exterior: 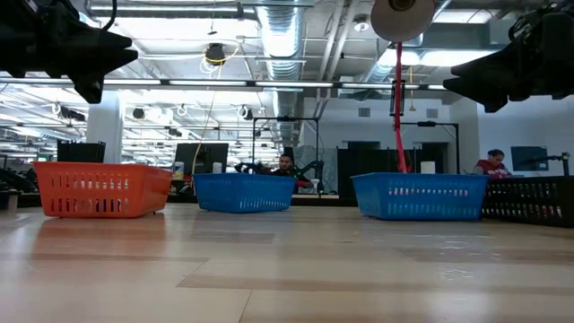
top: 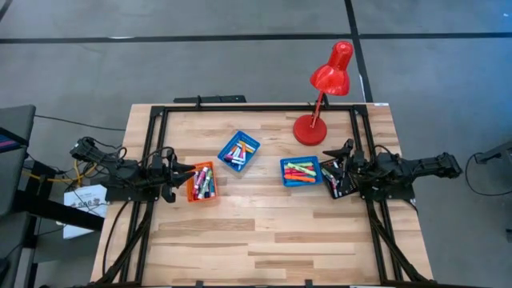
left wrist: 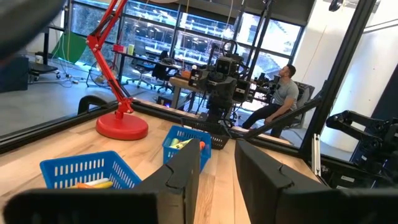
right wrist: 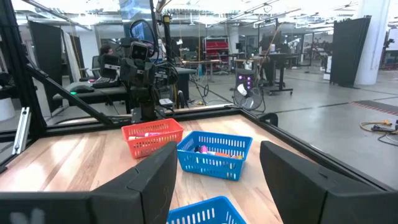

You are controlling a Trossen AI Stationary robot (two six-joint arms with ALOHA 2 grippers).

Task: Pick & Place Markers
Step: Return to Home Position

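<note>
The markers (top: 298, 172) are all held in trays (top: 228, 144), inward of the spread, empty left hand (top: 185, 170) and right hand (top: 334, 155), each parked at its worktop (top: 264, 232) edge.

We find the front half of the tabletop (top: 264, 232) bare and passable from side to side. Across the middle, the orange tray (exterior: 100, 189), left blue tray (exterior: 242, 192), right blue tray (exterior: 420, 196) and black tray (exterior: 529, 199) block a level approach; the widest gap lies between the two blue trays. The red lamp (top: 310, 129) stands behind the right blue tray. The left tool (top: 190, 172) and right tool (top: 328, 160) hang above the outer trays, clear of their rims.
</note>
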